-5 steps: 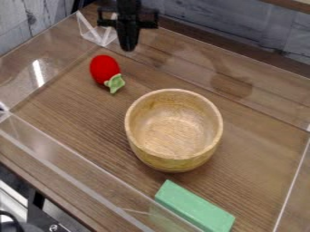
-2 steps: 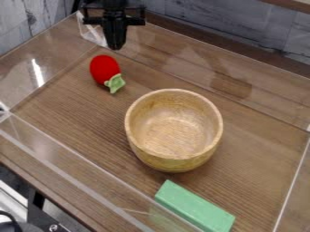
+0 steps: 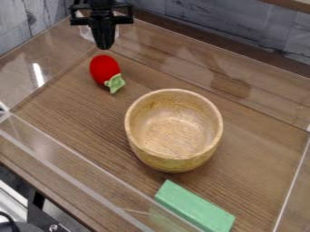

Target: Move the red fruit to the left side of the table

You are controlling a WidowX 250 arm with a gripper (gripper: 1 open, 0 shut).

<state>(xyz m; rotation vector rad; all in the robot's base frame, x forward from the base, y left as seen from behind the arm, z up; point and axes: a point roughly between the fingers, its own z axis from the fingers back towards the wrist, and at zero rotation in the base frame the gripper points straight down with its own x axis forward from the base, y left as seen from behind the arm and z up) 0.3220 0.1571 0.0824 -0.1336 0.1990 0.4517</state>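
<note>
Camera view, single.

Item: one desk (image 3: 260,86), brown wood grain, edged with clear acrylic walls (image 3: 36,136) that catch pale reflections.

Item: one end effector (image 3: 105,43), dark, at the upper part of the view, beyond the red fruit as the camera sees it. Closed, its dark fingers together; nothing seen gripped. It appears near the fruit, a strip of wood showing between the two (height above the desk cannot be told).

Item: one red fruit (image 3: 104,68), small, matte, strawberry-like, lying on its side on the desk. Green leafy cap (image 3: 116,83) turned toward the lower right of the view, roughly in the direction of the bowl. Located in the upper left part of the view, apart from the bowl.

Item: one wooden bowl (image 3: 173,131), round, light in colour, upright, much larger than the fruit (its interior bare, with a soft sheen on the wood). Located near the middle of the view, to the lower right of the fruit.

Item: one green block (image 3: 194,208), flat and rectangular, lying at a slant at the bottom of the view, below the bowl and apart from it, near the acrylic edge.

Item: dark cables or fittings (image 3: 27,210), lower left corner, outside the wall; details unclear.
</note>
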